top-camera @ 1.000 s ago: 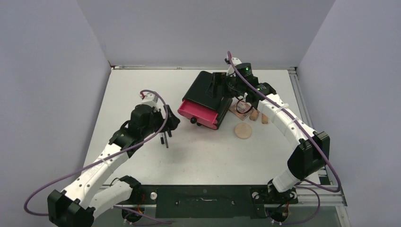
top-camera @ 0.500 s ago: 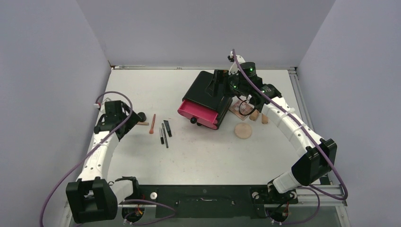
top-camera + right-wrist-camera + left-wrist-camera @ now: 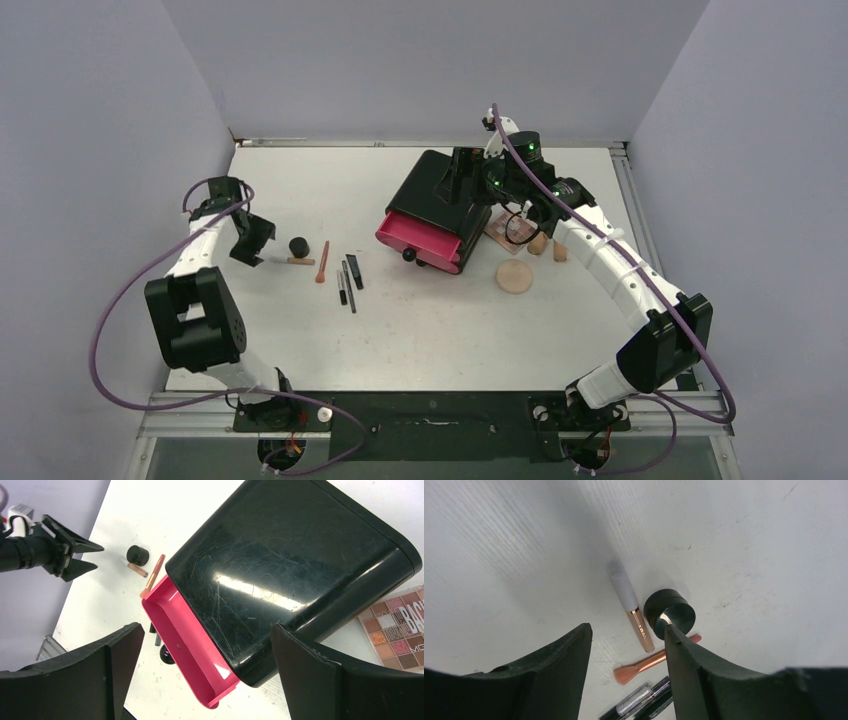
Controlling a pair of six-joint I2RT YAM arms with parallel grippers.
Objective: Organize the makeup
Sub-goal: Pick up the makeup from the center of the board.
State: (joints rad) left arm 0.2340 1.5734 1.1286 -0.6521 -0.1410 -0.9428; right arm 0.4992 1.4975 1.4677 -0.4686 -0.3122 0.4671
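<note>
The makeup lies in two groups. Left of centre are a small black round jar, a rose-gold tube with a white cap, an orange-handled brush and thin black pencils. Right of the cabinet are the eyeshadow palette, a peach disc and two tan tubes. My left gripper is open and empty, just left of the jar. My right gripper hangs open above the cabinet.
The black cabinet stands at the back centre, its pink drawer pulled out toward the front left and empty. The left wall is close behind my left arm.
My left arm has swung from over the pencils to the table's left side, uncovering the jar, tube and brush, and its jaws have narrowed. The right gripper has barely shifted.
</note>
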